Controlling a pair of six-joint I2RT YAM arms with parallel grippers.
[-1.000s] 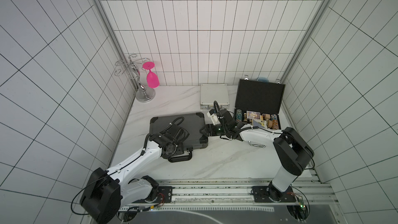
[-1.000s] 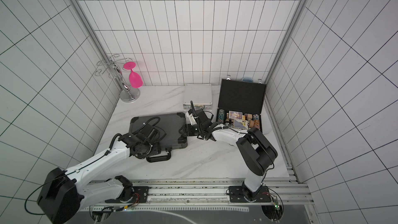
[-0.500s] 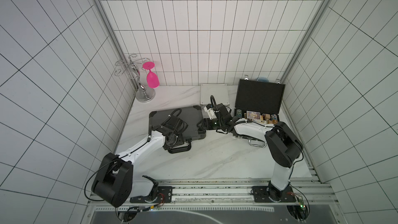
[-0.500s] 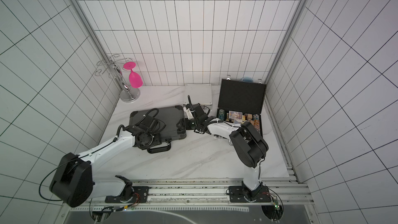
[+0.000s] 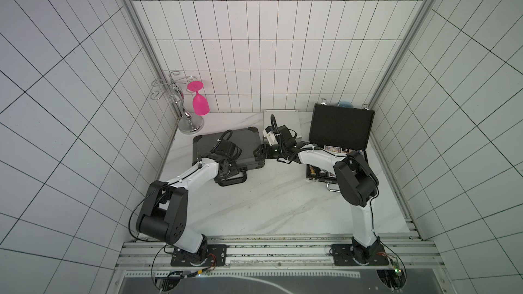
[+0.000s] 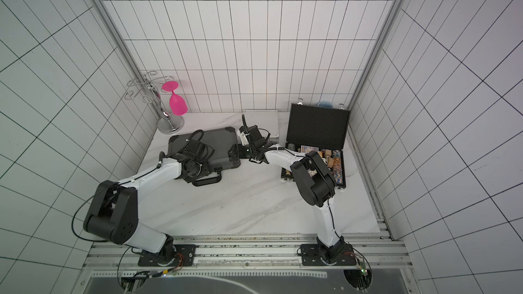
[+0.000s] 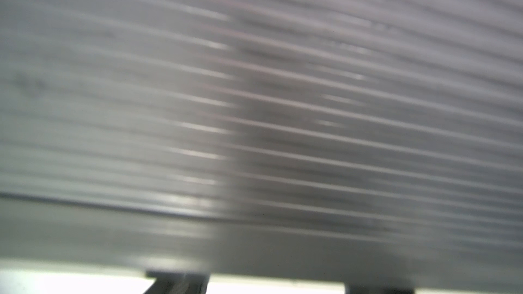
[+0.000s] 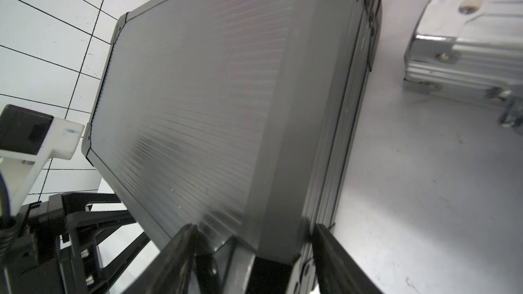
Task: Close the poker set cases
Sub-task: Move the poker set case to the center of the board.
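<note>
Right wrist view, right gripper (image 8: pixel 254 233) part open across a corner of the closed wide dark grey case (image 8: pixel 198 108), case flat on the table (image 5: pixel 268 207), left gripper (image 7: pixel 277 285) close over its lid, opening impossible to tell, black textured case (image 5: pixel 339 128) open.

You see: wide case (image 5: pixel 249 144) left of centre on desk (image 5: pixel 268 202); small case (image 5: pixel 285 117) just behind its right rear corner, at back wall (image 5: pixel 254 66); open case (image 5: pixel 339 128) at your right, beside small case; rack (image 5: pixel 186 120) in back left corner.
</note>
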